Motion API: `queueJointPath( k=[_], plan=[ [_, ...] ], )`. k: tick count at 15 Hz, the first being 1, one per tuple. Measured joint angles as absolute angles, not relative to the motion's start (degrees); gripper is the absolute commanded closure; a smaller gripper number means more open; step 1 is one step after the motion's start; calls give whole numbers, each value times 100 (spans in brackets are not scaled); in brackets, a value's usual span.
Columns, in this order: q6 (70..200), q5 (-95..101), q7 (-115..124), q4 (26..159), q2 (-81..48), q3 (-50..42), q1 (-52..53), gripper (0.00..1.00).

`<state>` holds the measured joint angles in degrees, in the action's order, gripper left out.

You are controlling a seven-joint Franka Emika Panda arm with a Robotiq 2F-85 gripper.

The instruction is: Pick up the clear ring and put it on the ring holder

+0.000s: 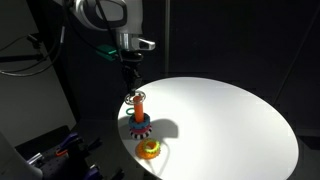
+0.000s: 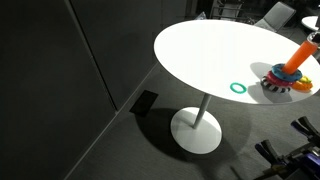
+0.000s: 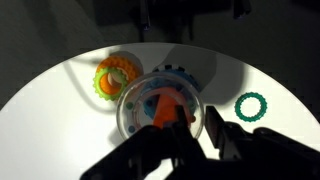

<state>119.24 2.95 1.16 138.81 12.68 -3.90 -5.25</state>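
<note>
Right above the orange peg (image 3: 165, 112), the pincer (image 1: 131, 88) hangs pointing down from the arm. In the wrist view its two dark fingers (image 3: 215, 130) sit at the rim of the clear ring (image 3: 128, 110). They are still pinching the rim and have not let go.

The clear ring lies flat, and the peg shows through its hole. So the ring is right over the ring holder (image 1: 138, 125); how far down the peg it has gone I cannot tell. The peg stands upright, so I think the way to go is straight down, with no push to the side.

A blue ring (image 1: 138, 127) is around the foot of the peg. A yellow-orange ring (image 3: 113, 75) lies just beside the holder. A green ring (image 3: 250, 105) lies a bit apart on the other side.

The holder stands near the edge of the round white desk (image 1: 230, 120). A bump could knock it toward that edge. Most of the desk lies away from that edge, and above the peg there is only the pincer.
</note>
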Motion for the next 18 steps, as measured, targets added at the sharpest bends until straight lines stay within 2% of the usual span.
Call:
queueJointPath(
  k=[13, 15, 18],
  plan=[
    [12004, 293, 114, 13891, 1039, -470, -525, 94],
    [12004, 293, 114, 13885, 1038, -470, -525, 91],
    [12009, 293, 114, 13851, 1044, -470, -525, 76]
  ],
)
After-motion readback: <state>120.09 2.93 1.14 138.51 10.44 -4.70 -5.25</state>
